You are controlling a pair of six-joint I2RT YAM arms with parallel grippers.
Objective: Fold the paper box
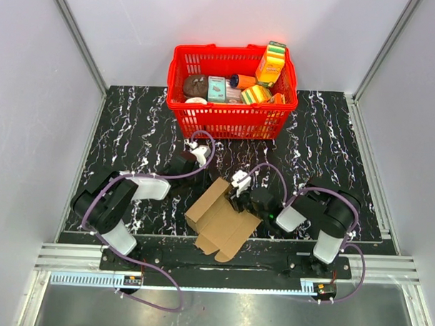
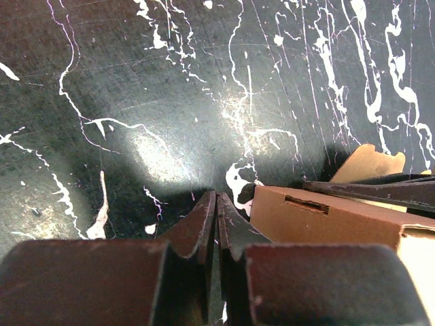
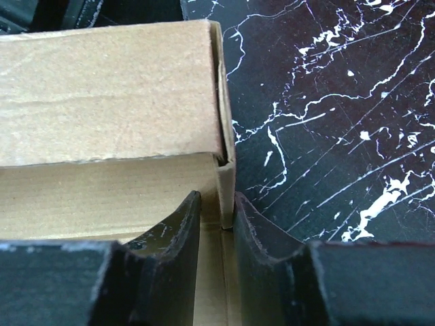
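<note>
Where the black marbled bench (image 1: 133,131) meets its near edge, 1 paper box (image 1: 219,224) lies partly formed: brown cardboard, 1 section raised as a slim carton, loose flaps spread flat toward the arm bases. Right gripper (image 3: 217,214): opening around a thin upright wall at the box's corner, 1 finger on each side. Left gripper (image 2: 216,207): fingers pressed together with nothing between them, over bare bench, just beside the box's slotted side and apart from it. 1 red basket (image 1: 230,120) holding printed packages (image 1: 269,63) stands at the far side, well apart from the box.
</note>
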